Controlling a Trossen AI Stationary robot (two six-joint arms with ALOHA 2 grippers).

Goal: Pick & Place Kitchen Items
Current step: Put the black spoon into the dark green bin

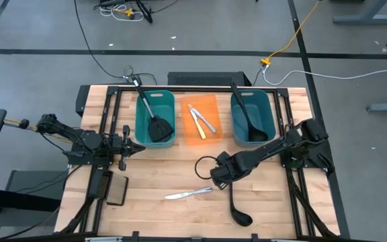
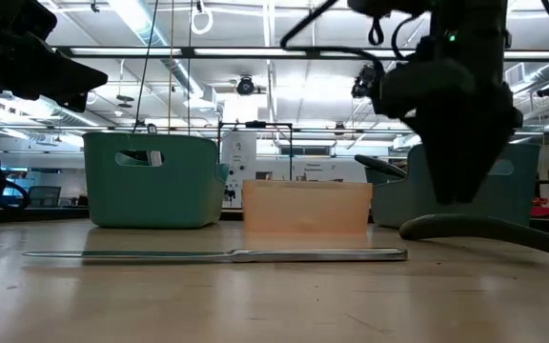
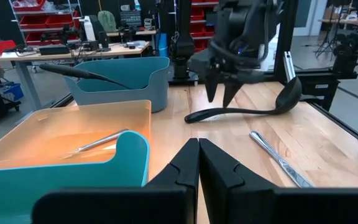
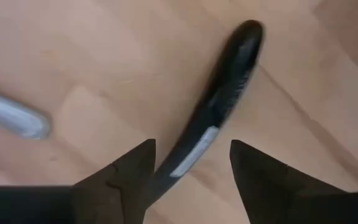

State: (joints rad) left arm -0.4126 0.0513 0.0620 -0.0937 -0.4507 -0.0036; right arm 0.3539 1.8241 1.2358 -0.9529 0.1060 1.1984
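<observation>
Right wrist view: the right pincer point(image 4: 191, 165) hangs with fingers apart astride the ladle point(image 4: 219, 99) handle; left pincer point(image 3: 197, 163) together, idle.

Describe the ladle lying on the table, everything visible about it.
The ladle on the table is all black, plastic-looking, with a long slim handle and a rounded bowl. It lies flat on the bare wood, bowl toward the near table edge, handle end pointing up toward the bins. The right gripper hangs just over the handle end, fingers open on either side, apparently not yet touching it. A silver knife lies beside it, apart.
</observation>
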